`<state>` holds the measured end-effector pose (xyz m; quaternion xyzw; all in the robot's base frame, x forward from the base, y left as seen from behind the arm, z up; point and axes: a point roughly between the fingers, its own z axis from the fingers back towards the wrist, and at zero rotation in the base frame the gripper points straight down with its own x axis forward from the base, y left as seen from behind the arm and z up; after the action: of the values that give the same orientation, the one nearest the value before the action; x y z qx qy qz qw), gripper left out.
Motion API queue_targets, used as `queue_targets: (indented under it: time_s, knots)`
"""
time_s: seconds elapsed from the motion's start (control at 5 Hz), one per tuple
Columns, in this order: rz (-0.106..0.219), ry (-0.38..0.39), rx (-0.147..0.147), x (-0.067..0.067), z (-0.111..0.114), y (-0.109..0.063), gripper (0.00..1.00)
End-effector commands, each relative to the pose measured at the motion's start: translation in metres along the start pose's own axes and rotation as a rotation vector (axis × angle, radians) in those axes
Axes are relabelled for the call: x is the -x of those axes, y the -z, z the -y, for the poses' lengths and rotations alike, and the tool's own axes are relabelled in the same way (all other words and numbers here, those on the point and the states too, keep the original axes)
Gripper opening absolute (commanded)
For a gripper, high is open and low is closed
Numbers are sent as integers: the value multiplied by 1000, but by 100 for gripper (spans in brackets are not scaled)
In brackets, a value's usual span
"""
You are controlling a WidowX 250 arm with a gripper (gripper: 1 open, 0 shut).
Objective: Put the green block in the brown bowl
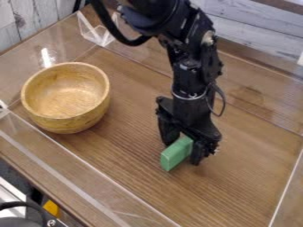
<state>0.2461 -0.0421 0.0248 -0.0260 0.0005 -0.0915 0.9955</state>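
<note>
The gripper (pixel 186 144) points straight down over the green block (pixel 178 153), jaws apart and straddling it for a grasp; the brown bowl (pixel 66 97) sits well apart on the tabletop (pixel 254 151).

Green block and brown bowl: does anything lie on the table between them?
No. In the camera view, only bare wooden tabletop separates the green block from the brown bowl.

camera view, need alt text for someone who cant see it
A black robot arm points its open gripper straight down over a green block lying on a wooden table. An empty brown bowl sits apart to the left.
</note>
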Motion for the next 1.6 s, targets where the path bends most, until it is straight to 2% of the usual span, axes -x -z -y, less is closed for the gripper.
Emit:
queue_targets:
  time_s: [0.0,0.4,0.8,1.0,1.4]
  knots:
    - [38,-77,-4,0,4,-4,100]
    - [59,-117,-15,11,13,-20,100]
    - [51,27,-14,9,3,-31,100]
    - [49,-10,-13,17,-2,-18,0]
    - [60,-84,-5,11,6,-28,0]
